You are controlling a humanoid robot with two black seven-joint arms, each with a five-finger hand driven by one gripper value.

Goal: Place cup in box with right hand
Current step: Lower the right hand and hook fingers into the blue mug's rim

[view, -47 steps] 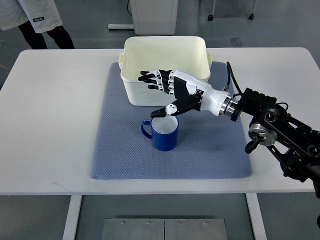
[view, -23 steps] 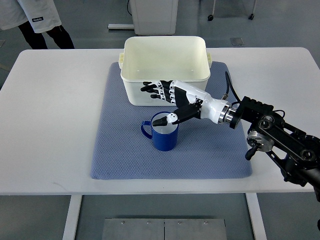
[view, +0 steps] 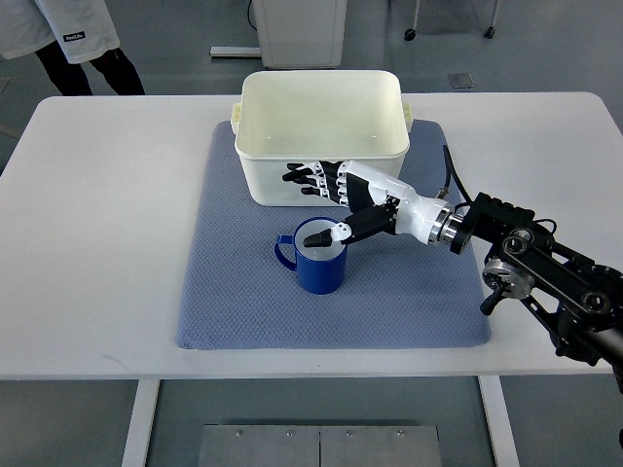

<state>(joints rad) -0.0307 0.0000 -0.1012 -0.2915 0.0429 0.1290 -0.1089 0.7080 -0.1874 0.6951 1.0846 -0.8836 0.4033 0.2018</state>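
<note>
your right hand (view: 336, 199) has sunk lower; its fingers (view: 310, 179) stay spread, holding nothing, thumb now dipping into the cup (view: 320, 261) beneath, so the grasp looks close.

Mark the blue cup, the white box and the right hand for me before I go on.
blue cup (view: 321, 273): top view, on its outer front wall.
white box (view: 292, 181): top view, on its near outer wall.
right hand (view: 365, 199): top view, on the middle of the hand.

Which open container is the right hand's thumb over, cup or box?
The blue cup: the right hand thumb sits above its rim; the white box stands behind it.
</note>
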